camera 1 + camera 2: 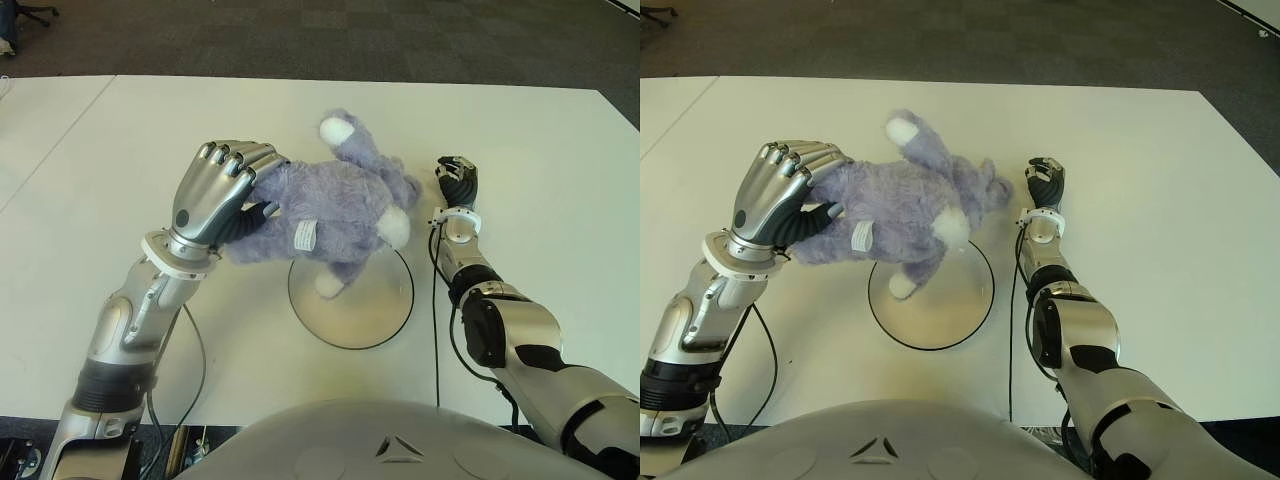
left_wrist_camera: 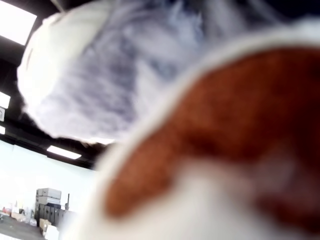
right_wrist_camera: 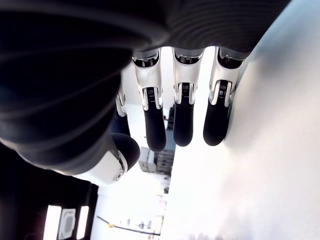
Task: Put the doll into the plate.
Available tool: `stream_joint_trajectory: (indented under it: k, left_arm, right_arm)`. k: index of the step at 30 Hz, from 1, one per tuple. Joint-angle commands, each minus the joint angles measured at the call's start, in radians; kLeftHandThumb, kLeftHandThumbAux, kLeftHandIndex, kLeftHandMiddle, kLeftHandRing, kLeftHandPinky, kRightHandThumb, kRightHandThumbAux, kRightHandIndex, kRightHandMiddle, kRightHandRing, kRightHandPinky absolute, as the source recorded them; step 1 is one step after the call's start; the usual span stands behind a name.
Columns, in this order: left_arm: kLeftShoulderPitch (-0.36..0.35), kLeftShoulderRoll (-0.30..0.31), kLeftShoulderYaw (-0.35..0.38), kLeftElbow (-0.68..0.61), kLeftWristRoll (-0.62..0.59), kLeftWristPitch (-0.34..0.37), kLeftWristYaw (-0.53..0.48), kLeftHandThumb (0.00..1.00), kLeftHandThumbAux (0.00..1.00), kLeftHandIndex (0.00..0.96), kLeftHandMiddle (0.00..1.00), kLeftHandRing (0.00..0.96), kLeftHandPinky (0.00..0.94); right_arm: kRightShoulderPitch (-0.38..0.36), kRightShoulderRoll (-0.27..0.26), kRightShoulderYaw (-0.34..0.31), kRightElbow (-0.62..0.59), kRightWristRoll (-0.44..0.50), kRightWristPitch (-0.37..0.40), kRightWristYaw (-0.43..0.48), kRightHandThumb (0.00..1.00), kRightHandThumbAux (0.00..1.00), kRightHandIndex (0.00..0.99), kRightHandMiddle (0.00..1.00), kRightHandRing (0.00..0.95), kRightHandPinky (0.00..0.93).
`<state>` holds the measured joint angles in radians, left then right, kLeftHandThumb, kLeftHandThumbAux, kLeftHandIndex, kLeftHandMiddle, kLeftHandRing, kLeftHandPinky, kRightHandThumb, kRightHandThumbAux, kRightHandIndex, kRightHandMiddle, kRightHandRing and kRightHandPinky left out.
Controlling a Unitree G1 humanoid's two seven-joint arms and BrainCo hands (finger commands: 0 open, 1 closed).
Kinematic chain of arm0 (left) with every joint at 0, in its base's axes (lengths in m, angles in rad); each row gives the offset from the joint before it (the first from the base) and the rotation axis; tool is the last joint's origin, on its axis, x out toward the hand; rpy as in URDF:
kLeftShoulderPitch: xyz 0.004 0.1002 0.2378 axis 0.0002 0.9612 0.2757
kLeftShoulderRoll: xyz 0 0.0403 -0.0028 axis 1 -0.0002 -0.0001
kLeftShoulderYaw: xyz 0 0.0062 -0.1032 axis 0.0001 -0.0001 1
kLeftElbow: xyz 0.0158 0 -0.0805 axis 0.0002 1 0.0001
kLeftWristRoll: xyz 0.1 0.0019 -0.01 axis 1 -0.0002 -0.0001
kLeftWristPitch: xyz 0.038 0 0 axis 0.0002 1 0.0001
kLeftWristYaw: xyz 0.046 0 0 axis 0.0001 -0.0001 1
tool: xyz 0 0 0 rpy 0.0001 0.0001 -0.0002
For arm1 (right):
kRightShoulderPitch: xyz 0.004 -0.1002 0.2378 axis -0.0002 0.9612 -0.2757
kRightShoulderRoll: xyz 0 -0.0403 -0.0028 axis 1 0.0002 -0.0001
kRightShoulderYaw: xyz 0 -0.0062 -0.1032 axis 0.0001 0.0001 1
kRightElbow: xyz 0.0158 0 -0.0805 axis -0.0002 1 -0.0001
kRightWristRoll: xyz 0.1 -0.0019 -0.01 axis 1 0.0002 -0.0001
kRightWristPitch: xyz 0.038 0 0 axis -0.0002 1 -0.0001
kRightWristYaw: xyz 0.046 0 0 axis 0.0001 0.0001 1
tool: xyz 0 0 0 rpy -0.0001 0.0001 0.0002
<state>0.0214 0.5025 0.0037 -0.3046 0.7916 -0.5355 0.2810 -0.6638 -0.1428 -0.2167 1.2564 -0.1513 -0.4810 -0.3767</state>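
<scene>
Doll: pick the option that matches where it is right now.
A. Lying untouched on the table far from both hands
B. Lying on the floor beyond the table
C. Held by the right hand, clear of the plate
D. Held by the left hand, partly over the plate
D: the left hand has its fingers curled over the doll, whose lower part overlaps the plate; the right hand shows empty beside it.

Left hand (image 1: 222, 190) is raised on a bent arm, fingers curled in a grasp; right hand (image 1: 458, 182) lies low, fingers loosely extended, empty.
</scene>
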Motion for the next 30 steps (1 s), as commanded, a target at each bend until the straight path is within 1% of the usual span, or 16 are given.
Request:
stream_joint_trajectory:
  k: [1,6,10,15,19,22,25,30]
  left_arm:
    - [0.022,-0.017,0.006,0.009,-0.047,-0.008,-0.004,0.715,0.699,0.442,0.857,0.871,0.846]
    - [0.033,-0.023,-0.001,0.003,-0.113,-0.011,-0.040,0.717,0.698,0.443,0.859,0.876,0.855]
    - [0.044,-0.019,-0.013,-0.019,-0.193,-0.006,-0.098,0.716,0.698,0.442,0.874,0.879,0.861]
    - [0.052,-0.008,-0.015,-0.037,-0.256,-0.005,-0.158,0.714,0.698,0.442,0.882,0.883,0.867]
    - [0.054,0.016,-0.037,-0.035,-0.397,-0.031,-0.246,0.713,0.698,0.443,0.868,0.867,0.841]
    - [0.053,0.021,-0.037,-0.029,-0.445,-0.049,-0.281,0.714,0.698,0.443,0.860,0.864,0.841]
    - [0.052,0.017,-0.033,-0.020,-0.459,-0.065,-0.297,0.715,0.698,0.443,0.856,0.863,0.842]
    - [0.045,0.004,-0.024,0.017,-0.443,-0.101,-0.296,0.714,0.697,0.443,0.857,0.871,0.851]
  right_arm:
    - [0.162,0.064,0.004,0.097,0.008,0.077,0.009,0.700,0.733,0.401,0.294,0.237,0.114]
    - [0.161,0.063,0.003,0.098,0.010,0.081,0.013,0.701,0.734,0.401,0.309,0.253,0.129]
    - [0.161,0.064,0.000,0.097,0.012,0.079,0.009,0.704,0.733,0.402,0.327,0.275,0.126]
    - [0.160,0.064,-0.001,0.097,0.013,0.079,0.009,0.704,0.733,0.401,0.331,0.277,0.121]
    - [0.160,0.064,0.000,0.097,0.012,0.078,0.010,0.705,0.733,0.402,0.339,0.283,0.106]
    - [0.160,0.065,0.001,0.097,0.010,0.079,0.009,0.705,0.733,0.401,0.341,0.279,0.090]
    - [0.160,0.064,0.003,0.097,0.009,0.081,0.008,0.705,0.733,0.401,0.341,0.274,0.086]
    - [0.160,0.065,0.009,0.097,0.004,0.082,0.005,0.702,0.733,0.400,0.332,0.264,0.102]
